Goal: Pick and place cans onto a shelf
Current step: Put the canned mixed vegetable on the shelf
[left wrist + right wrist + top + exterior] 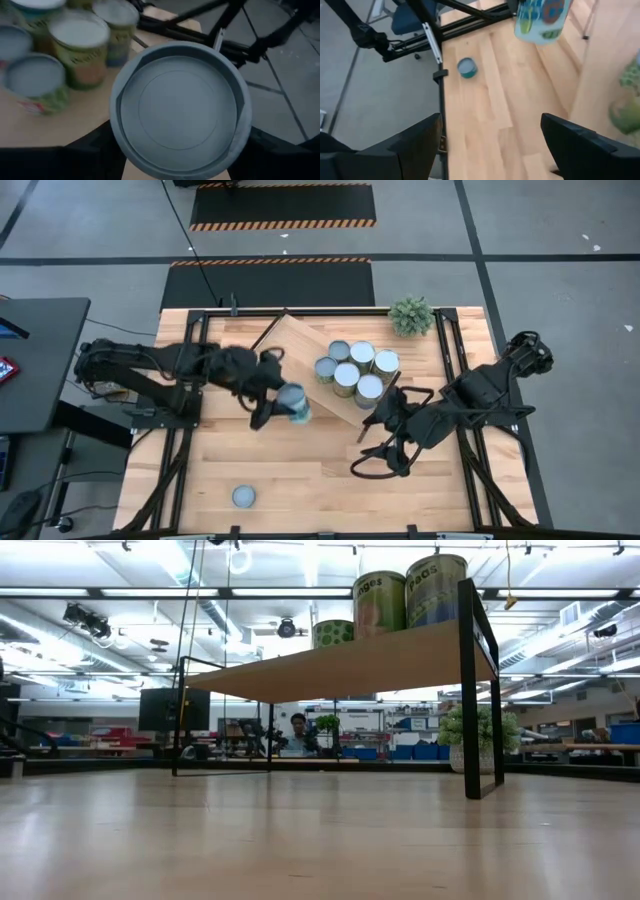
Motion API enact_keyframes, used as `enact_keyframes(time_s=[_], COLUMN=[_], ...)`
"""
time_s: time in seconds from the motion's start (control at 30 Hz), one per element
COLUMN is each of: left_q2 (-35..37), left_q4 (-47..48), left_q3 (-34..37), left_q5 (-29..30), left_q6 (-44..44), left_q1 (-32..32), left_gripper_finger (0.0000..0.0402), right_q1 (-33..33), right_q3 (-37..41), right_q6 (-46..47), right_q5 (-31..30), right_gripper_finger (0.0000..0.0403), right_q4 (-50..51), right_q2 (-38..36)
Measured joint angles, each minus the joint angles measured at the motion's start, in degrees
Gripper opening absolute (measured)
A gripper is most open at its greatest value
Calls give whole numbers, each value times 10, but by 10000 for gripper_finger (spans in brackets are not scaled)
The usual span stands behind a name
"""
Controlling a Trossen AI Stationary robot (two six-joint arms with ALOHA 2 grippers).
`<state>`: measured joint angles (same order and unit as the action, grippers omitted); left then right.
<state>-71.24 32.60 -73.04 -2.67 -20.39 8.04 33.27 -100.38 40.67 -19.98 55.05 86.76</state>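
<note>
The shelf (300, 345) carries six cans (352, 370) clustered at its right end. The left gripper (285, 405), arm stretched rightward, pinches a blue-topped can (293, 401) beside the shelf's near edge. The right gripper (378, 450) hovers spread. One lone can (243, 497) stands on the tabletop (330, 480).

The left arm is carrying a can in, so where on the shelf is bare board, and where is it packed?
The shelf is bare at its end nearer the left gripper, which holds a can. Six cans crowd the end nearer the right gripper.
</note>
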Motion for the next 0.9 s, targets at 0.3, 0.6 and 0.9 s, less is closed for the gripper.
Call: enact_keyframes(time_s=[0.3,0.6,0.9], left_q2=[-10,-67,-136], left_q4=[20,9,-35], left_q3=[-31,-31,-41], left_q5=[-43,-90,-130], left_q6=[80,152,236], left_q1=[-140,-270,-342], left_gripper_finger=[260,260,260], right_q1=[-9,-26,-43], right_q3=[0,0,9], right_q6=[-5,-15,-29], right_q5=[-23,-30,-23], right_gripper_finger=[347,347,347], right_q4=[64,85,81], right_q2=[-25,-56,-61])
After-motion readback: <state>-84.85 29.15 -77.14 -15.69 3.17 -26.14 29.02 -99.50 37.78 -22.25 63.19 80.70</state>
